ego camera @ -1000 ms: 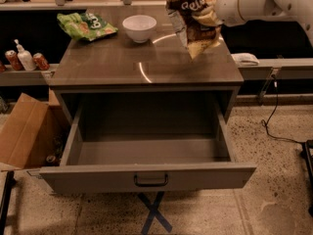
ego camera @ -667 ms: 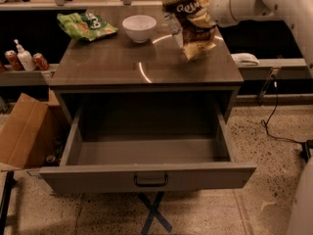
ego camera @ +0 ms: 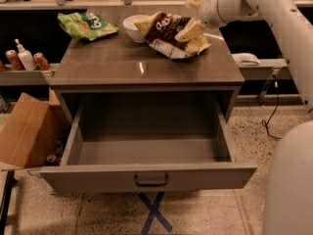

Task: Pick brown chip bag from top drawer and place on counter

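Speckled terrazzo floor (ego camera: 234, 131) runs under everything, with a blue tape cross (ego camera: 154, 213) stuck down in front of the cabinet. On that cabinet the counter (ego camera: 142, 67) is glossy grey-brown with faint grain, and a bright arc of light reflects near its middle.

The white arm (ego camera: 274, 13) reaches in from the upper right and ends over the far right part of the counter, where the jaws sit low, right at the upper right end of the brown chip bag (ego camera: 168, 31). The bag is on the counter, lying tilted with its white lettering up, its near end on the surface and its left end against the white bowl (ego camera: 131, 26). The jaws are wide open and do not clasp the bag, though pale shapes crowd together there.

The bowl stands just left of the jaws, past the bag. Well off to the left of the jaws, at the far left corner of the counter, lies a green chip bag (ego camera: 85, 24).

Below the jaws and nearer to me, the top drawer (ego camera: 146, 176) is pulled far out, its grey walls and floor in plain sight and a small dark handle (ego camera: 151, 180) centred on its front.

Low and far left of the jaws, a cardboard box (ego camera: 24, 131) leans by the cabinet. Above it a shelf holds red cans (ego camera: 41, 61) and a pump bottle (ego camera: 24, 58). To the right, below the jaws, a dark cable (ego camera: 271, 106) hangs down to the floor.
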`<state>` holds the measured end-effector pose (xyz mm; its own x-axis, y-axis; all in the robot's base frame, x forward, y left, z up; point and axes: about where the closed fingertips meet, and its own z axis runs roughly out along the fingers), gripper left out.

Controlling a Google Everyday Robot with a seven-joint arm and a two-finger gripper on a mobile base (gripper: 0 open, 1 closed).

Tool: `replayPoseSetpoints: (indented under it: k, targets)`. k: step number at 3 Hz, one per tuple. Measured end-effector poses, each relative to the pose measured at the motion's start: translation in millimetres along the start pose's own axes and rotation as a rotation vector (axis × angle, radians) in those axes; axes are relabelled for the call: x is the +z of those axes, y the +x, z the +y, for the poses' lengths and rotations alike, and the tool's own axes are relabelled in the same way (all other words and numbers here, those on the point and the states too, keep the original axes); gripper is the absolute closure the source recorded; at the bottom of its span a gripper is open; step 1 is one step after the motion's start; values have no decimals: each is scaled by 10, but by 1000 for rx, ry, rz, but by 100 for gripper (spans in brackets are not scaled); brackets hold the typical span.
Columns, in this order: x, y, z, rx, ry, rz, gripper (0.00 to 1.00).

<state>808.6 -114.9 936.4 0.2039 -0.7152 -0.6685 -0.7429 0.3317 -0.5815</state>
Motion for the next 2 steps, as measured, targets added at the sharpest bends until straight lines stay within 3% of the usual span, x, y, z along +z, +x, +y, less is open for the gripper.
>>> replayPoseSetpoints:
  k: [2]
  targets:
    - [24, 2, -18, 5, 1, -10, 0]
